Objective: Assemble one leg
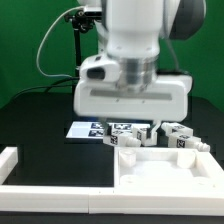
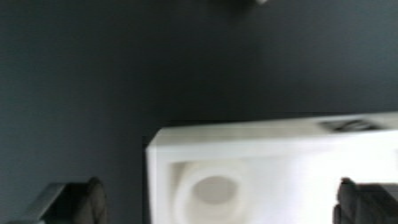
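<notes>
While the gripper (image 2: 217, 203) hangs empty, fingers (image 2: 71, 203) spread wide over the corner socket (image 2: 215, 190) of the panel (image 2: 267, 148), the leg (image 1: 181, 138) lies on the tabletop (image 2: 89, 80) just beyond the panel's far rim. Next, I judge, it should centre on that leg, pinch its blocky body squarely, and keep the round end free. Dark matte tabletop; green backdrop (image 1: 20, 50) beyond the panel.

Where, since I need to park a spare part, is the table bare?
Bare: the dark table on the exterior view's left, between the white corner rim and the marker board. Crowded: the exterior view's right, where legs sit by the panel.
</notes>
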